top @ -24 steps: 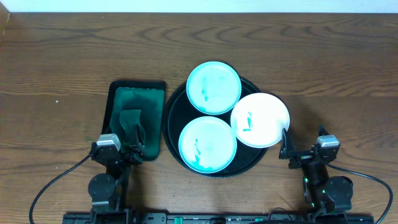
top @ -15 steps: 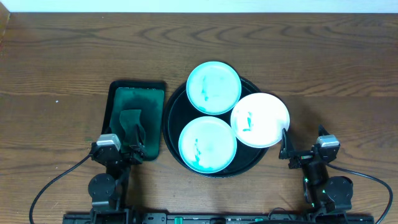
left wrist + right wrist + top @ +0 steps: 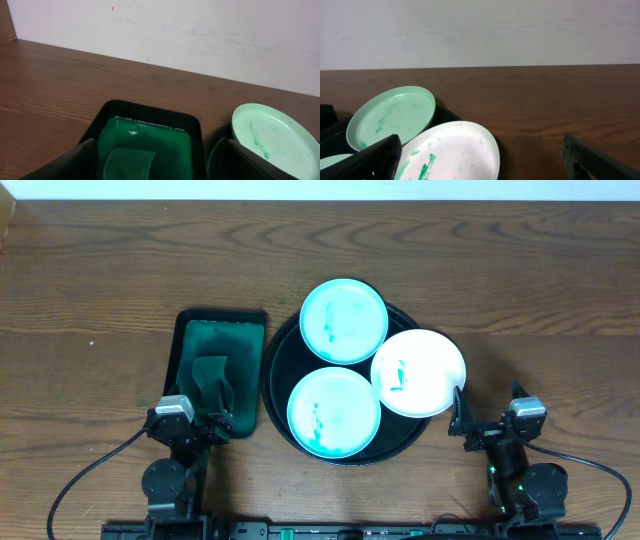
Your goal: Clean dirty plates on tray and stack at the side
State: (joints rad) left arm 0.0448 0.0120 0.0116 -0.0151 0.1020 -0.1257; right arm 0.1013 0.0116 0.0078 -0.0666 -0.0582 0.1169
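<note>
Three white plates with teal-green smears lie on the round black tray [image 3: 274,380]: a far plate [image 3: 344,320], a near plate [image 3: 334,412], and a right plate [image 3: 418,372] that overhangs the tray's right rim. My left gripper [image 3: 195,420] is open and empty at the near end of the rectangular dark-green tray; the left wrist view shows its fingers [image 3: 161,145] spread wide. My right gripper [image 3: 487,420] is open and empty, just right of the right plate [image 3: 450,152]. The far plate also shows in the right wrist view [image 3: 390,120].
A rectangular dark-green tray [image 3: 218,330] left of the round tray holds a folded green-stained cloth [image 3: 212,380], also seen in the left wrist view [image 3: 127,162]. Brown wood tabletop [image 3: 540,330] stretches right of and behind the trays. A pale wall backs the table.
</note>
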